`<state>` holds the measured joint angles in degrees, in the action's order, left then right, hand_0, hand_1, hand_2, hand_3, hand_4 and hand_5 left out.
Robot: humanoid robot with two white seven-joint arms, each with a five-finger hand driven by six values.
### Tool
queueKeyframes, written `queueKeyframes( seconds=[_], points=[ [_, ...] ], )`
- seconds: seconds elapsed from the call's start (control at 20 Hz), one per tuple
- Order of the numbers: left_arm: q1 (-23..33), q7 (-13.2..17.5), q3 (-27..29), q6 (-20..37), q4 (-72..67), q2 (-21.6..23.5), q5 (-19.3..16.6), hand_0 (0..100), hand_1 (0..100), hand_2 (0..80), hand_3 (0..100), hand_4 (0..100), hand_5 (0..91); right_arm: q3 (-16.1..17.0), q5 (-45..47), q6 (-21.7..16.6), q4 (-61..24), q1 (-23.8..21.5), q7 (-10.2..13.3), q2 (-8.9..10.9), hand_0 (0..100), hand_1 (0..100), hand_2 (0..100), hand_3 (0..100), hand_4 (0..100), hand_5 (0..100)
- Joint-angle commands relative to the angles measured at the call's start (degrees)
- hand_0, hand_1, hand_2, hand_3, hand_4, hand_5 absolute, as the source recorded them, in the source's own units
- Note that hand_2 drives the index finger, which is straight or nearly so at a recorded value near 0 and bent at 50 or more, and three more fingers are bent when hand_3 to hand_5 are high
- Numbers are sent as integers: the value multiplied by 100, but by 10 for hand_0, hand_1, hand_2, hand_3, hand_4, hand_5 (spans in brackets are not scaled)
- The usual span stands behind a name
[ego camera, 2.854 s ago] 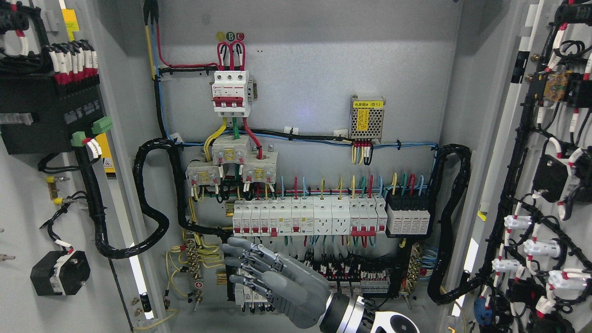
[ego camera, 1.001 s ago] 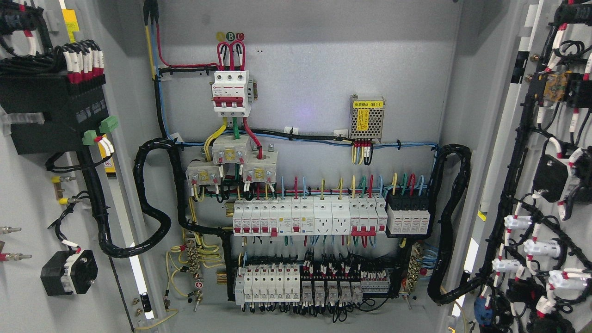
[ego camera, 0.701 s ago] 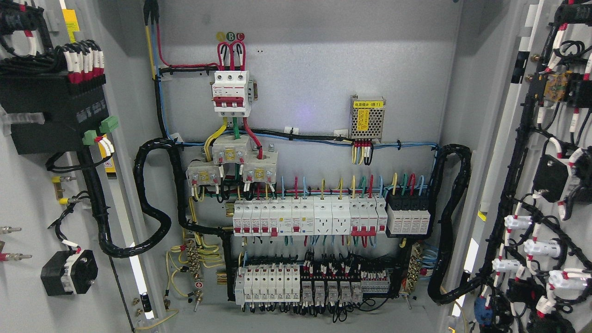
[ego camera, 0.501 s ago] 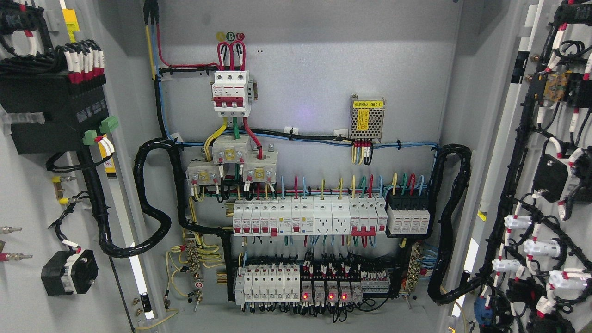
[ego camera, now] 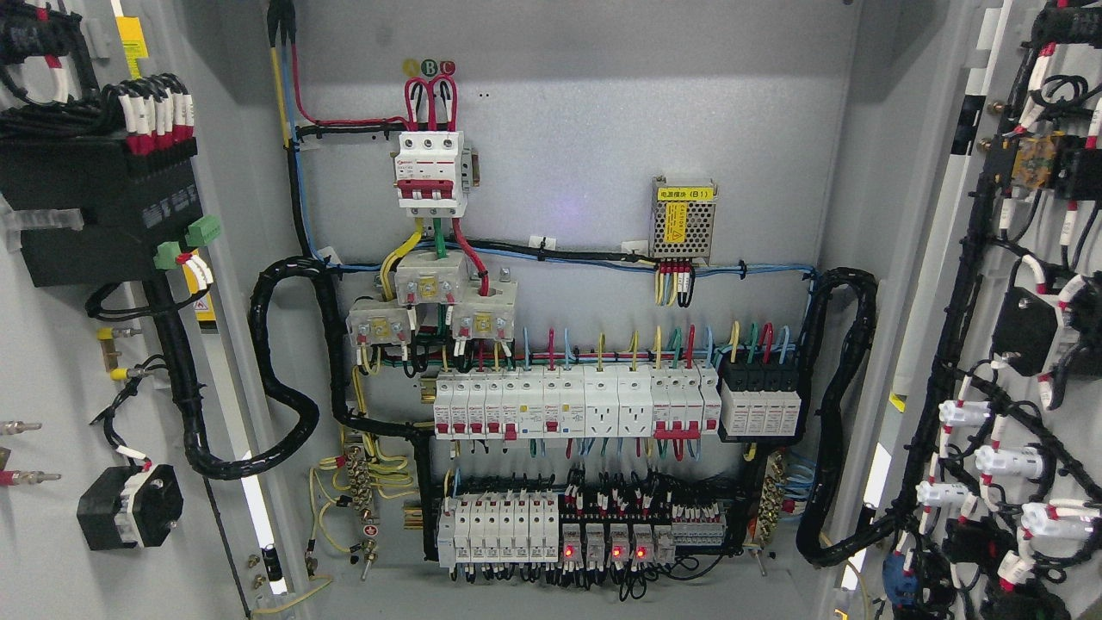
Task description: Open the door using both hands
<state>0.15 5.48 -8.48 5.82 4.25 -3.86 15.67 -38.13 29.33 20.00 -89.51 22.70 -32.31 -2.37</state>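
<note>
With both cabinet doors swung wide, the head view looks straight into the electrical cabinet (ego camera: 568, 129). The left door (ego camera: 52, 379) fills the picture's left edge, its inner face turned to the camera, carrying a black module (ego camera: 95, 207) with red-and-white wire ends along its top and a smaller black component (ego camera: 129, 508) lower down. The right door (ego camera: 999, 284) stands open at the picture's right, its inner face crowded with black cable looms and white-capped parts.

Neither robot hand is in the frame — finger state can't be told for either one.

Inside, on the back panel:
- white three-pole main breaker (ego camera: 430, 172) near the top, red loops above it
- perforated metal power supply (ego camera: 683, 220) with a yellow label, to the right of the breaker and a little lower
- row of white breakers (ego camera: 572, 405) across the middle, a black block touching its right end
- lower row of white breakers and relays (ego camera: 551, 530) — three small red lights lit on the relays
- black corrugated conduit (ego camera: 280, 370) looping at the left side, another at the right (ego camera: 839, 413)
</note>
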Motion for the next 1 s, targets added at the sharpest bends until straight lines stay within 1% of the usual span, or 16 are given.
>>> queueKeyframes(
  seconds=[0.0, 0.05, 0.1, 0.2, 0.3, 0.4, 0.5, 0.55, 0.6, 0.7, 0.8, 0.9, 0.95],
  points=[
    [493, 14, -4, 7, 1783, 16, 15, 120, 556, 0, 0, 0, 0, 772, -243, -74, -1437, -968, 521, 1001, 0, 500, 40, 0, 0, 0],
    [643, 49, -4, 7, 2346, 16, 15, 120, 556, 0, 0, 0, 0, 790, -270, -197, -1586, -1135, 732, 1019, 0, 500, 40, 0, 0, 0],
    [792, 93, -4, 7, 2970, 16, 24, 120, 556, 0, 0, 0, 0, 790, -305, -398, -1727, -1302, 882, 1037, 0, 500, 40, 0, 0, 0],
    [1021, 259, -57, 42, 4122, 25, 24, 120, 556, 0, 0, 0, 0, 842, -549, -837, -1999, -1635, 945, 1090, 0, 500, 40, 0, 0, 0],
    [1154, 409, -144, 156, 5002, 43, 33, 120, 556, 0, 0, 0, 0, 886, -989, -1364, -2220, -2040, 954, 1204, 0, 500, 40, 0, 0, 0],
    [1198, 506, -460, 567, 5968, 69, 15, 120, 556, 0, 0, 0, 0, 1000, -1148, -1664, -2395, -2313, 954, 1327, 0, 500, 40, 0, 0, 0],
    [1347, 506, -811, 1121, 6918, 122, -11, 120, 556, 0, 0, 0, 0, 1342, -1149, -1788, -2641, -2646, 954, 1476, 0, 500, 40, 0, 0, 0],
    [1443, 506, -1048, 1245, 7331, 157, -11, 120, 556, 0, 0, 0, 0, 1500, -1140, -1902, -2738, -2822, 945, 1581, 0, 500, 40, 0, 0, 0],
    [1540, 506, -1346, 1281, 7710, 218, -11, 120, 556, 0, 0, 0, 0, 1658, -1131, -2077, -2835, -3024, 954, 1695, 0, 500, 40, 0, 0, 0],
    [1733, 515, -1935, 1299, 8457, 332, -11, 120, 556, 0, 0, 0, 0, 2010, -1114, -2542, -2888, -3384, 963, 1854, 0, 500, 40, 0, 0, 0],
    [1822, 559, -2209, 1308, 9064, 368, -11, 120, 556, 0, 0, 0, 0, 2335, -1088, -2894, -2906, -3588, 963, 1907, 0, 500, 40, 0, 0, 0],
    [1787, 655, -2237, 1308, 9713, 359, -11, 120, 556, 0, 0, 0, 0, 2529, -1079, -3132, -3019, -3615, 989, 1916, 0, 500, 40, 0, 0, 0],
    [1770, 682, -2237, 1299, 10065, 351, -11, 120, 556, 0, 0, 0, 0, 2608, -1070, -3212, -3029, -3650, 1068, 1916, 0, 500, 40, 0, 0, 0]
  ],
)
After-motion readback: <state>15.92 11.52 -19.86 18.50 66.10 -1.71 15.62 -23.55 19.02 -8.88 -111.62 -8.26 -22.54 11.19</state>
